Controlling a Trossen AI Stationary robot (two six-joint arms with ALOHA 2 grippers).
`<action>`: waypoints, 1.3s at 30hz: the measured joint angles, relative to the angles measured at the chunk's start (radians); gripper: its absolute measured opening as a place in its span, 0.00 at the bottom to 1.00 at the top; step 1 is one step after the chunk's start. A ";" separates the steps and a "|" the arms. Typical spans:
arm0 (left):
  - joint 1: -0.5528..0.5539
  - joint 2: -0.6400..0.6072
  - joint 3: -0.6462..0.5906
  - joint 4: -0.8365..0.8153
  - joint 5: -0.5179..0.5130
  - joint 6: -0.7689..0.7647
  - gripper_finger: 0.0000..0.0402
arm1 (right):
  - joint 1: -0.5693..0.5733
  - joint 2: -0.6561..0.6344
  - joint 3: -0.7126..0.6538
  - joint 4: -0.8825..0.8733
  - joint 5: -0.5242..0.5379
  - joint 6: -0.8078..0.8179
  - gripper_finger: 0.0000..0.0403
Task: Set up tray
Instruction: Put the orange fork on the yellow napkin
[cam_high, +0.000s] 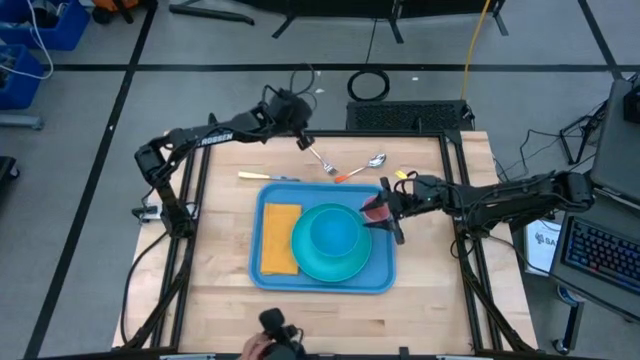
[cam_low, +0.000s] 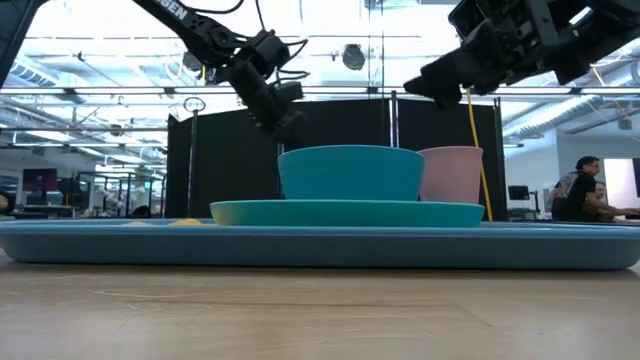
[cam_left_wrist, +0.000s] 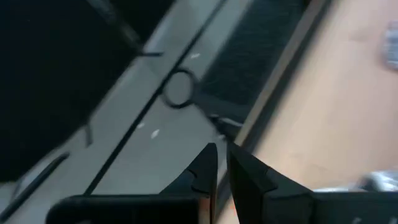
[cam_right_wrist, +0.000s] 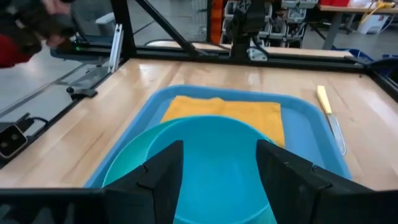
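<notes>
Right gripper (cam_high: 388, 212): we find it released, fingers spread, hovering over the tray's right edge beside a pink cup (cam_high: 374, 210). Left gripper (cam_high: 303, 139): nearly clenched, raised over the table's far edge, near a fork (cam_high: 322, 160) and spoon (cam_high: 373, 160). Table (cam_high: 430, 290): pale wood, black-framed. Room beyond: open workshop, desks, dark partition. Tray (cam_high: 268, 278): light blue, mid-table, long axis left to right; we count on it a yellow napkin (cam_high: 280, 238), teal plate (cam_high: 346, 269) and bowl (cam_high: 333, 232).
</notes>
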 joint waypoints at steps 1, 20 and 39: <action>0.004 0.000 0.000 0.004 -0.034 -0.010 0.10 | 0.000 0.000 -0.002 0.001 0.000 -0.002 0.48; 0.096 0.000 0.000 0.033 -0.010 -0.100 0.10 | -0.002 0.000 -0.064 0.163 0.002 -0.044 0.48; 0.068 0.035 -0.002 -0.186 0.357 0.375 0.33 | -0.027 0.000 -0.064 0.149 0.000 -0.041 0.48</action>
